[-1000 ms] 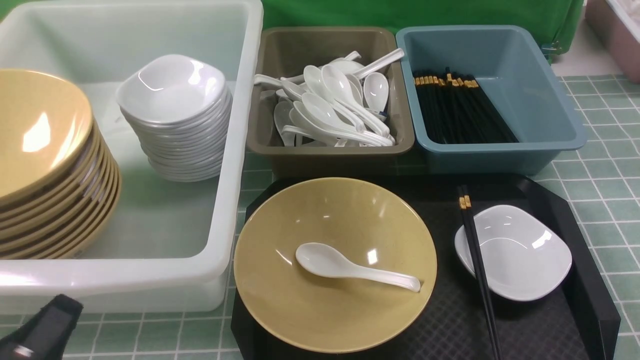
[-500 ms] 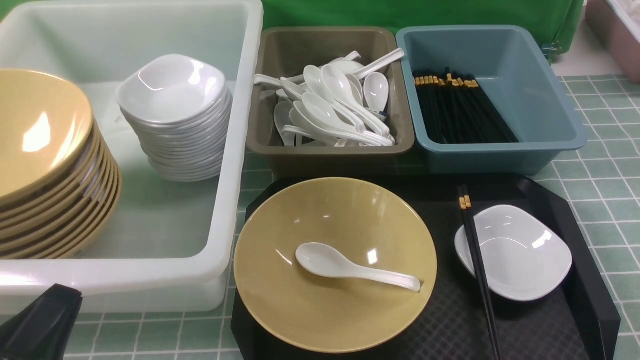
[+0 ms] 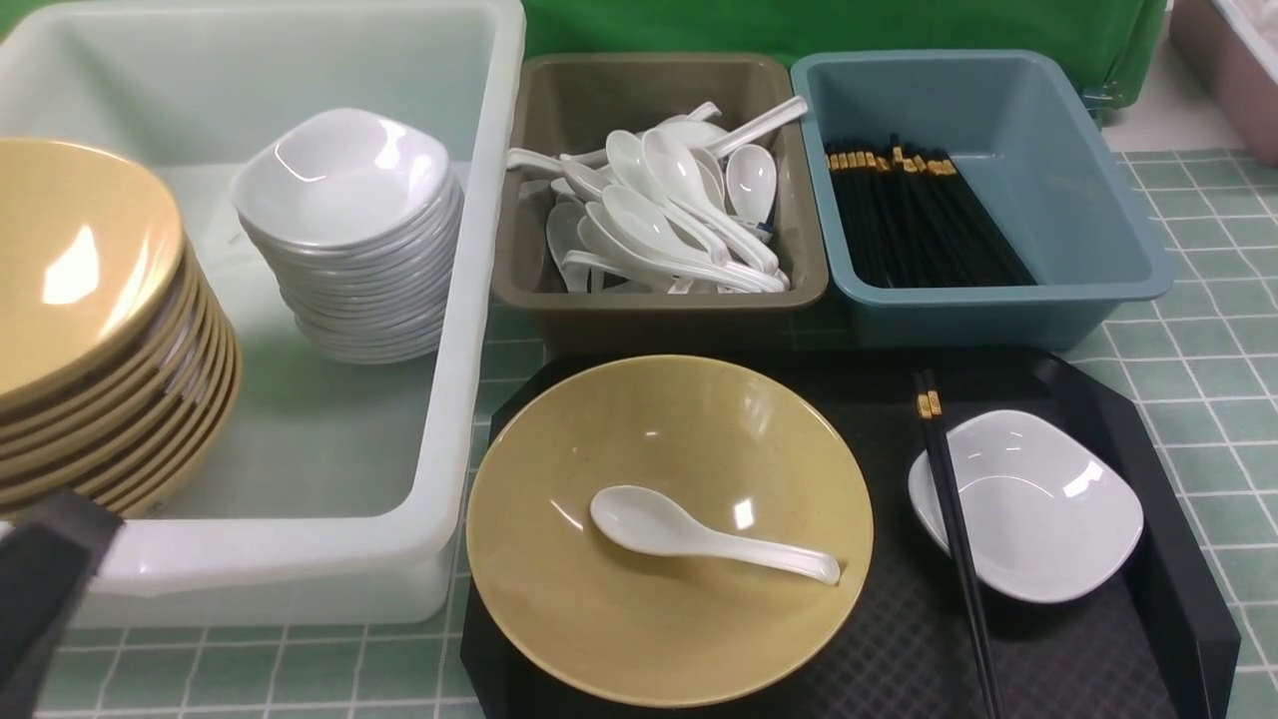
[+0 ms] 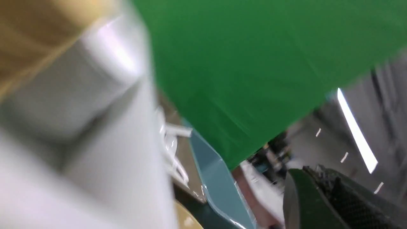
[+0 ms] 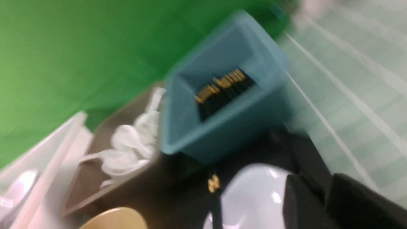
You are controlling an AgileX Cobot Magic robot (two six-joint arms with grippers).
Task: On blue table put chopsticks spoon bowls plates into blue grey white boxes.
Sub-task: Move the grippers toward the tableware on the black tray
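On the black tray (image 3: 899, 639) a yellow bowl (image 3: 669, 449) holds a white spoon (image 3: 699, 534). Beside it a small white plate (image 3: 1038, 509) has a pair of black chopsticks (image 3: 954, 529) lying across its left rim. My left gripper (image 3: 45, 579) is at the near left, in front of the white box (image 3: 479, 300), with its jaws shut and empty (image 4: 303, 173). My right gripper (image 5: 324, 187) shows only in its blurred wrist view, hovering beside the plate (image 5: 254, 197), with a narrow gap between its fingers and nothing in it.
The white box holds stacked yellow bowls (image 3: 80, 270) and stacked white plates (image 3: 339, 180). The grey box (image 3: 649, 310) is full of spoons, and the blue box (image 3: 998, 310) holds several chopsticks. The blue table (image 3: 1198, 359) shows at the right. A green backdrop stands behind.
My left gripper has risen at the near left, from below the white box's front wall to in front of its rim. Everything on the tray and in the boxes is unmoved.
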